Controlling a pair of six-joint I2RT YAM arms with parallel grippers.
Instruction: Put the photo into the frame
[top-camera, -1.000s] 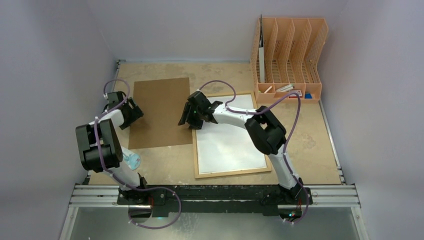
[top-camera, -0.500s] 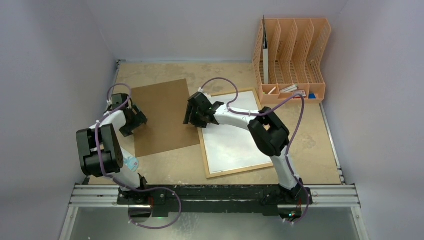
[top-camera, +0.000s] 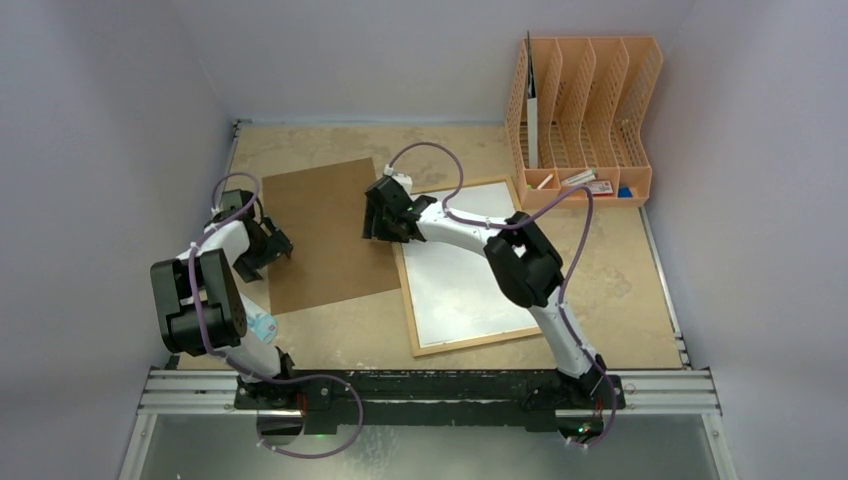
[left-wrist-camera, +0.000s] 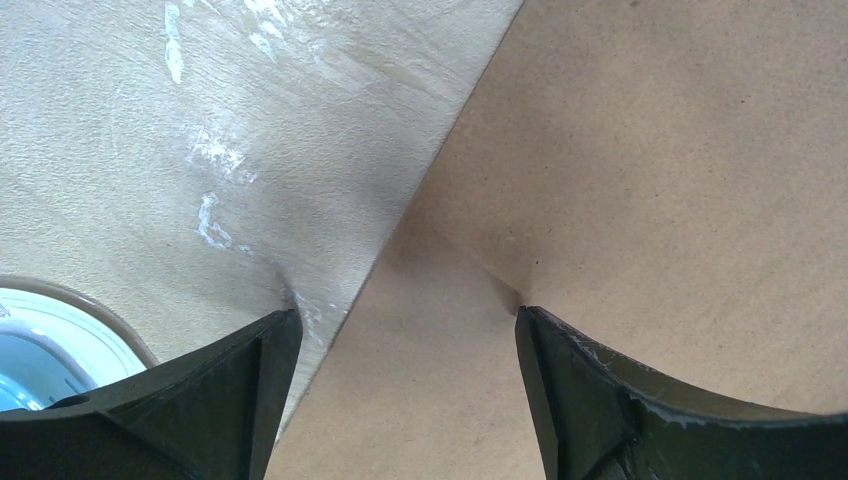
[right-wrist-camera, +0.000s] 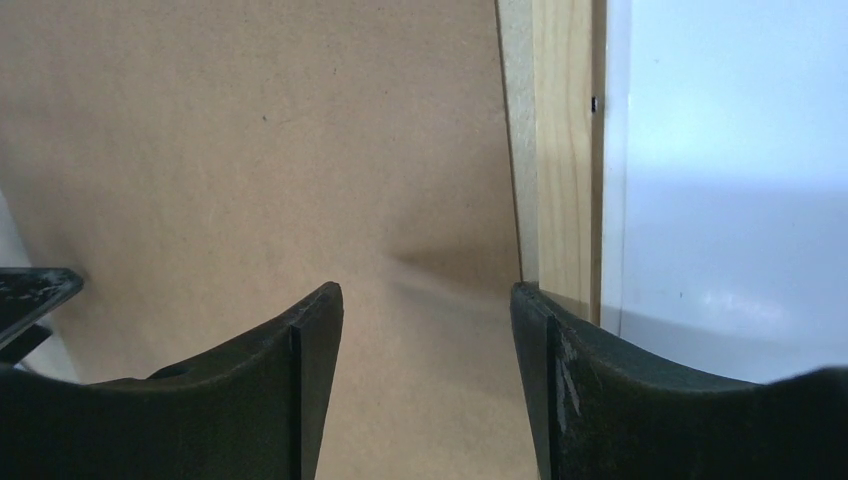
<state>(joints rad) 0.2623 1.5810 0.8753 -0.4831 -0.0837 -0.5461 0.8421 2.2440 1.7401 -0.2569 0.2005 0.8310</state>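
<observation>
The frame (top-camera: 475, 342) lies flat on the tabletop (top-camera: 620, 280) right of centre in the top view. It is turned slightly, so its long sides lean toward the upper left. Its thin light-wood border runs around a white inside. To its left, across the middle left of the picture, lies the brown fibreboard back (top-camera: 325, 225). This is a separate flat sheet, also slightly askew, and its right edge is just beside the frame's left border.

The right pincer (top-camera: 383, 218) sits at the frame's upper left corner, over the seam between the frame and the sheet. In the right wrist view its two fingers stand well apart with nothing between them. The left finger (right-wrist-camera: 270, 380) is over the brown sheet. The right finger (right-wrist-camera: 600, 390) is at the wood border, with the white inside further to the right.

The left pincer (top-camera: 272, 243) is at the left edge of the fibreboard back, toward the middle left of the top view. Its fingers are also spread wide and hold nothing. In the left wrist view they straddle the sheet's edge, one finger (left-wrist-camera: 230, 390) over the bare, scuffed tabletop and the other over the brown surface. A round white-and-blue object (left-wrist-camera: 40, 335) shows in the lower left corner of that view, on the tabletop close to the left arm.

An orange file organiser (top-camera: 585, 110) stands in the upper right of the top view, behind the frame's far corner.
</observation>
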